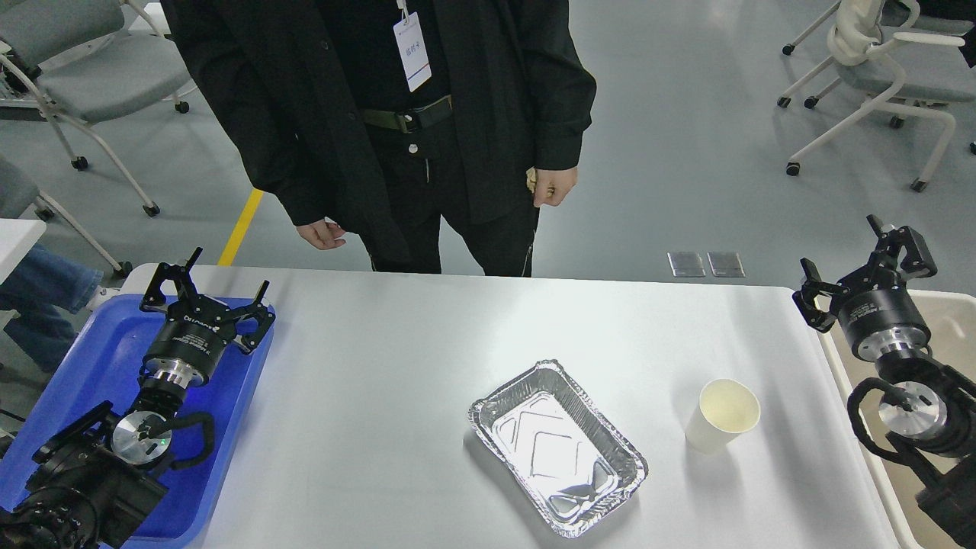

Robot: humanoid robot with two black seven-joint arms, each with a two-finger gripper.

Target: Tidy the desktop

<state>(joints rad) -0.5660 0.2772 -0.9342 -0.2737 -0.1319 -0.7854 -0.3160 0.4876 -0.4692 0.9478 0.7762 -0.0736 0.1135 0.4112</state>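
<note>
Counter [381, 366] — the white desktop to be tidied — fills the middle and lower frame, running from the blue tray [91, 358] at the lower left to the beige bin [949, 335] at the right edge. Judging by the layout, no step is in hand yet: two loose items sit on the counter and neither tool touches anything. The next move likely calls for one arm to reach in toward the centre; the cup is nearer the right arm, the foil pan about midway.

Blue tray: nothing visible in it apart from the left arm hanging over it; part of the tray is hidden by that arm. Beige bin: only a strip shows behind the right arm, contents cannot be told.

Foil pan [557, 446], lower centre — empty, shiny, lying at an angle. The thin rim will probably dent if pinched hard.

Paper cup [723, 415], lower right, upright, just beside the pan but apart from it. The inside looks empty.

Left tool [204, 293], over the tray's top edge — fingers spread, holding nothing. Right tool [860, 267], above the bin's far left corner — fingers spread, holding nothing.
</note>
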